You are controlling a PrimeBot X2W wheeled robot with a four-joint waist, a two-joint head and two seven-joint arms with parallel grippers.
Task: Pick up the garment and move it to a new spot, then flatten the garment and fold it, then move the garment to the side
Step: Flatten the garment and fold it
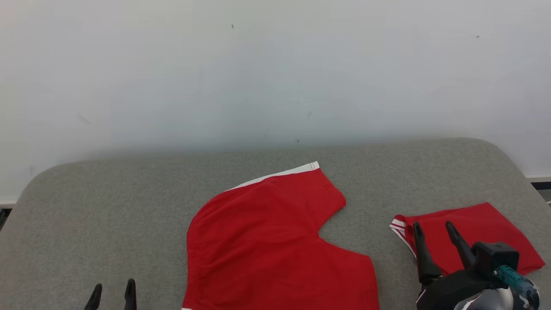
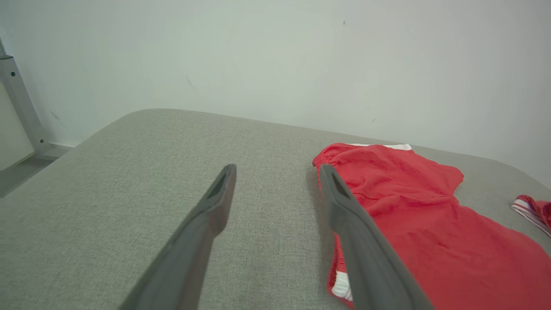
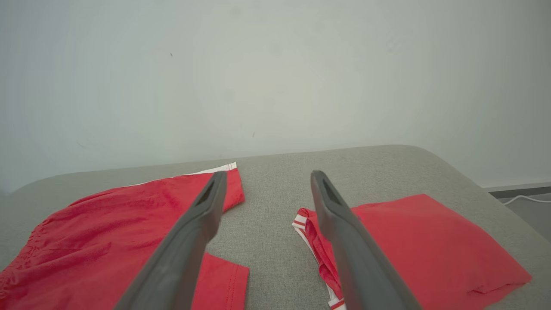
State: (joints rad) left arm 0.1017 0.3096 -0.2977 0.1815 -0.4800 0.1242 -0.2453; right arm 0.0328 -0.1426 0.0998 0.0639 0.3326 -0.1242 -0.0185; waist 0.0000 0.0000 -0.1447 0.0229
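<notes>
Bright, even, diffuse light, faint soft shadows, no glare, slightly hazy head view, wide-angle bending in wrist views

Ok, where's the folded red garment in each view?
Head view: folded red garment at lower right, its left end overlapped by the right end effector.
Left wrist view: its striped corner at the far right edge.
Right wrist view: it fills the lower right quarter.
Shared landmark: the spread red shorts, lying to its left in all three.
</notes>
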